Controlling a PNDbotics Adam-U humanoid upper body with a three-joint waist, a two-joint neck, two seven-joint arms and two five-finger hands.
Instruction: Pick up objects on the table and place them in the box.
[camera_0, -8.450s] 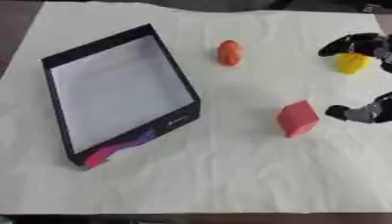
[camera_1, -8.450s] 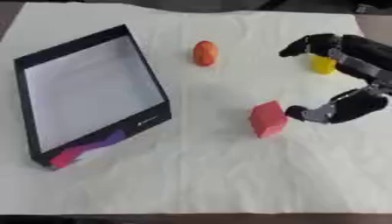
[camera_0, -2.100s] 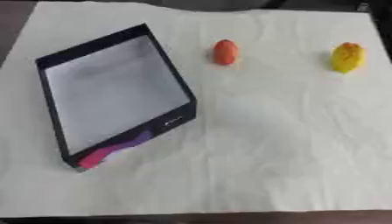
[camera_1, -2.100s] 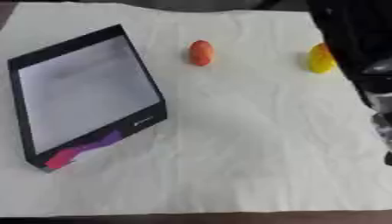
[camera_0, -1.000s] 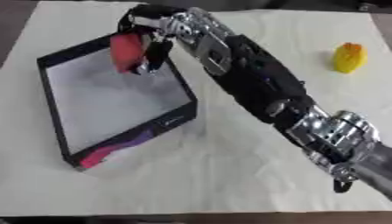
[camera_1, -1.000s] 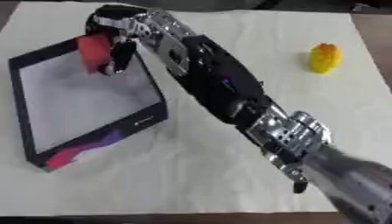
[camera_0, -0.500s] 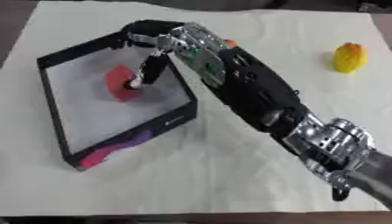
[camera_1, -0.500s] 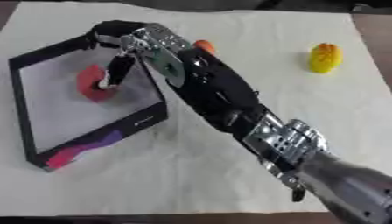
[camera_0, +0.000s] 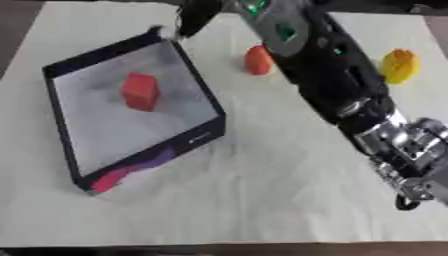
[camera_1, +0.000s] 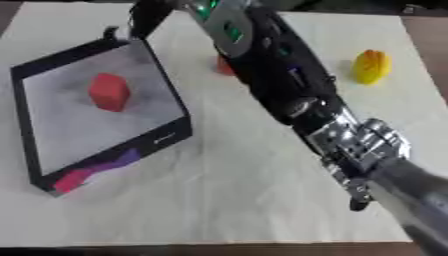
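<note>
A red block (camera_0: 140, 91) lies on the white floor of the black-walled box (camera_0: 199, 90) at the left. My right arm reaches in from the lower right across the table. Its hand (camera_0: 198, 14) hangs above the box's far corner, fingers relaxed and holding nothing. An orange egg-shaped object (camera_0: 257, 60) sits on the cloth just right of the box, close beside my forearm. A yellow object (camera_0: 399, 65) stands at the far right. My left hand shows in no view.
A white cloth (camera_0: 262, 200) covers the table, with dark table edges at the sides. The box's near wall carries a purple and red patch (camera_0: 122, 172). My forearm (camera_0: 350, 95) crosses the space between the orange and yellow objects.
The red block has left my right hand and now lies in the box. The hand has risen and drawn back toward the box's far corner.
</note>
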